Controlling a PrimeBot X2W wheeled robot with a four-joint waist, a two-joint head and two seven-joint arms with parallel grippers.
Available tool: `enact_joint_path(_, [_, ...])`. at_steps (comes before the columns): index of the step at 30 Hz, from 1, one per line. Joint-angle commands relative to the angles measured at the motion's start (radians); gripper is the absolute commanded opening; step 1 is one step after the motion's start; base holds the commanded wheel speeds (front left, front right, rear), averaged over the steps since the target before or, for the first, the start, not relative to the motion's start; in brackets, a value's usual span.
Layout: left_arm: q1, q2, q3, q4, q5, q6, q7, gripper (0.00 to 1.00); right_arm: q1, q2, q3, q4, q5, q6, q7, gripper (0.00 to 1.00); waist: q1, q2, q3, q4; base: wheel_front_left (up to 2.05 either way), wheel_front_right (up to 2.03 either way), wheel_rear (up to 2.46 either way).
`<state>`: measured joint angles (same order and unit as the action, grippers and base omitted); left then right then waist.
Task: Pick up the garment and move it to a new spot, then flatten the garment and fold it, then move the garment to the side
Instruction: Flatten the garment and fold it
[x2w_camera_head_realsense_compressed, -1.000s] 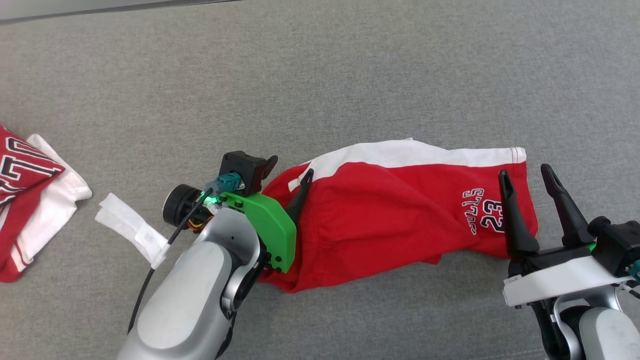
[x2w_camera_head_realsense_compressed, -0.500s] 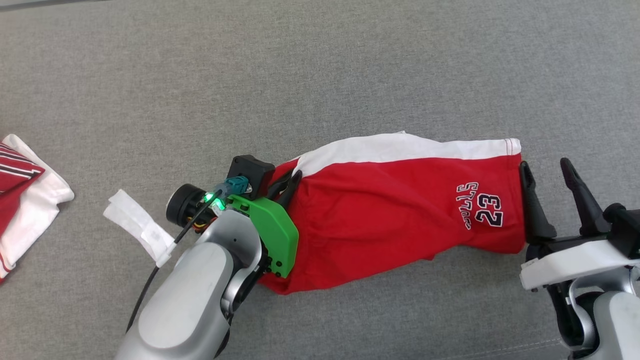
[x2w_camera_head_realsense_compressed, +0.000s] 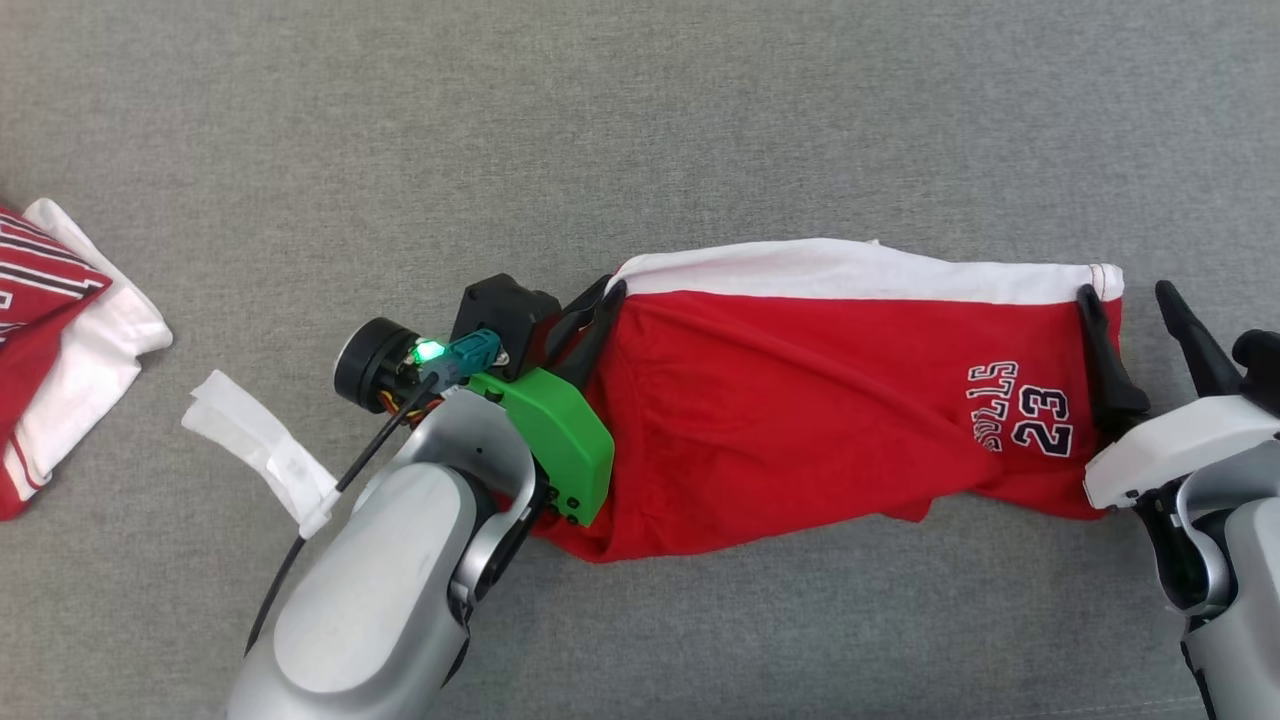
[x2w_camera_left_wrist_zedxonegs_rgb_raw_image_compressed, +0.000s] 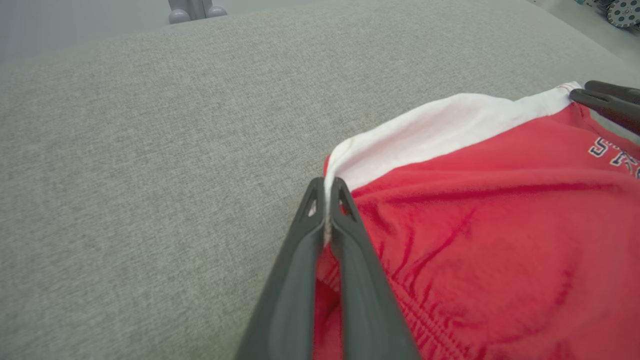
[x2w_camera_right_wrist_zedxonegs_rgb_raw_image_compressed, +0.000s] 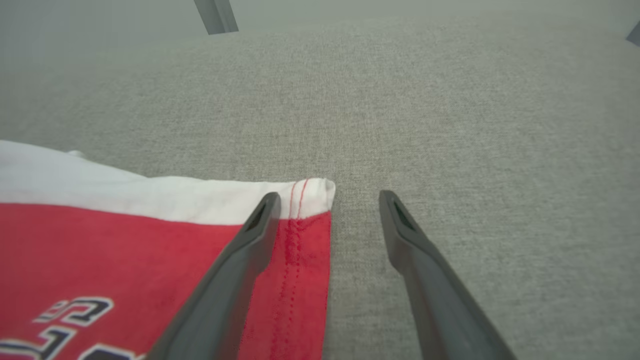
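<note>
The garment is a pair of red shorts with a white side stripe and a "23" print, lying stretched across the grey surface. My left gripper is shut on the garment's white-and-red edge at its left end; the left wrist view shows the cloth pinched between the two dark fingers. My right gripper stands open at the garment's right end. One finger rests over the hemmed corner and the other over bare grey fabric, so the hem lies between the fingers.
A second red and white garment lies folded at the far left. A strip of white tape lies beside my left arm. The grey fabric surface stretches wide beyond the shorts.
My left gripper closed on the garment's left edge. The shorts were drawn out straighter and lie further up the picture. My right gripper moved to straddle the right hem corner.
</note>
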<state>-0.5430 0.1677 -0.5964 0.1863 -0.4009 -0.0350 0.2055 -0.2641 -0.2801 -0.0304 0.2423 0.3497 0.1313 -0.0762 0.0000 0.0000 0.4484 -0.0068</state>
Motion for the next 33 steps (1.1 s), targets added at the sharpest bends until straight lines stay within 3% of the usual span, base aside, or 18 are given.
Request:
enact_joint_path(1, [-0.012,0.006,0.001,-0.010,0.013,0.005,-0.011,0.00,-0.021,-0.010,0.011,0.023,0.017,-0.001,0.014,1.00,0.0000,0.0000,0.021,0.025,0.00,0.00,0.00])
enact_joint_path(2, [-0.009,0.008,0.000,-0.014,0.012,0.006,-0.013,0.00,-0.029,-0.019,0.018,0.040,0.025,-0.001,0.022,1.00,0.0000,0.0000,0.021,0.026,0.00,0.00,0.00])
enact_joint_path(3, [-0.005,0.010,0.000,-0.019,0.011,0.006,-0.019,0.00,-0.034,-0.024,0.028,0.055,0.038,-0.001,0.036,0.83,0.0000,0.0000,0.019,0.025,0.00,0.00,0.00])
enact_joint_path(4, [0.000,0.012,0.000,-0.025,0.012,0.007,-0.026,0.00,-0.037,-0.029,0.040,0.070,0.054,-0.001,0.048,0.36,0.0000,0.0000,0.016,0.024,0.00,0.00,0.00])
enact_joint_path(5, [0.004,0.014,0.000,-0.029,0.012,0.007,-0.032,0.00,-0.039,-0.034,0.048,0.078,0.063,-0.001,0.053,0.07,0.0000,0.0000,0.013,0.023,0.00,0.00,0.00])
enact_joint_path(6, [0.008,0.017,-0.002,-0.034,0.014,0.005,-0.035,0.00,-0.041,-0.042,0.057,0.086,0.077,-0.001,0.059,0.00,0.0000,0.0000,0.010,0.021,0.00,0.00,0.00])
enact_joint_path(13, [0.006,0.030,0.009,-0.084,0.029,0.012,-0.110,0.00,-0.073,-0.103,0.062,0.051,0.119,-0.002,-0.029,0.00,0.0000,0.0000,-0.026,0.014,0.00,0.00,0.00])
enact_joint_path(21, [-0.011,0.061,0.073,-0.211,0.075,0.073,-0.231,0.00,-0.068,-0.131,0.004,-0.209,0.047,-0.002,-0.115,0.00,0.0000,0.0000,-0.126,-0.007,0.00,0.00,0.00])
enact_joint_path(28, [-0.064,0.096,0.170,-0.362,0.091,0.126,-0.294,0.00,-0.102,-0.116,-0.093,-0.507,-0.018,-0.002,-0.034,0.00,0.0000,0.0000,-0.213,-0.014,0.00,0.00,0.00])
enact_joint_path(33, [-0.138,0.115,0.222,-0.428,0.091,0.139,-0.290,0.00,-0.175,-0.110,-0.124,-0.628,-0.021,-0.002,0.057,0.00,0.0000,0.0000,-0.253,-0.013,0.00,0.00,0.00])
